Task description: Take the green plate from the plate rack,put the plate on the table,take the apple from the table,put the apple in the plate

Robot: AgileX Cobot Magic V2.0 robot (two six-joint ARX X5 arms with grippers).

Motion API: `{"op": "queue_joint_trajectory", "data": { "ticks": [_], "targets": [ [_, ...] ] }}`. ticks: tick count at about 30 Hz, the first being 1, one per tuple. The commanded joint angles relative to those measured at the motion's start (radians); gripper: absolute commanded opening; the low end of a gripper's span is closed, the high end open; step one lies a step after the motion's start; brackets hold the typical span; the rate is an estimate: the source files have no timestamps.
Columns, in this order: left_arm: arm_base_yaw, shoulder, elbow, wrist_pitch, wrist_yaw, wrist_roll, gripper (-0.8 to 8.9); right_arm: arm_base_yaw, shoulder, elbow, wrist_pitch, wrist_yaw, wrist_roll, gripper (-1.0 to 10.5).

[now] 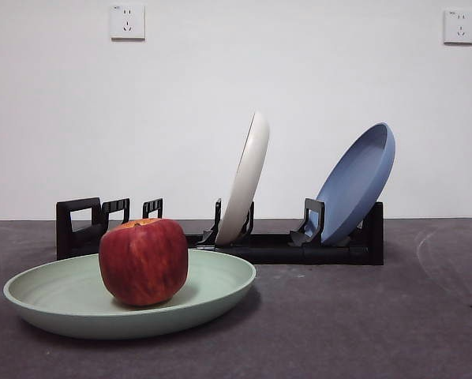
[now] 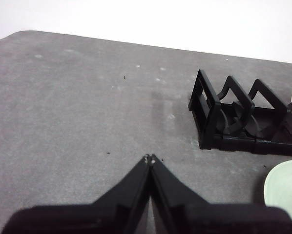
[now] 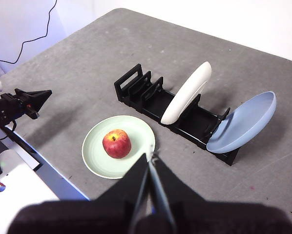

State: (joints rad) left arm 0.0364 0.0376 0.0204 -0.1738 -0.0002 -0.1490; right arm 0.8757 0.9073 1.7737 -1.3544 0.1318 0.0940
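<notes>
The green plate lies flat on the table in front of the plate rack. The apple stands upright in the plate. The right wrist view shows the same from high up: apple in the plate, near the rack. My right gripper is shut and empty, well above the table. My left gripper is shut and empty over bare table, beside the rack's end; a sliver of the plate shows there. Neither gripper shows in the front view.
A cream-white plate and a blue plate stand tilted in the rack; both also show in the right wrist view, white and blue. The left arm sits off the table's edge.
</notes>
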Motion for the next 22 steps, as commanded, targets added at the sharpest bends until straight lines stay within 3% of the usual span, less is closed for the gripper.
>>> {"op": "queue_joint_trajectory", "data": {
  "ticks": [1,18,22],
  "targets": [
    [0.003,0.008,-0.011,0.008,0.003,0.015,-0.03,0.000,0.000,-0.003,-0.024,0.003,0.010,-0.1],
    [0.003,0.041,-0.011,0.008,0.003,0.015,-0.03,0.000,0.000,-0.003,-0.024,0.005,0.008,0.0],
    [0.003,0.041,-0.011,0.008,0.003,0.015,-0.03,-0.027,-0.001,-0.021,0.008,0.089,-0.049,0.0]
  ]
}}
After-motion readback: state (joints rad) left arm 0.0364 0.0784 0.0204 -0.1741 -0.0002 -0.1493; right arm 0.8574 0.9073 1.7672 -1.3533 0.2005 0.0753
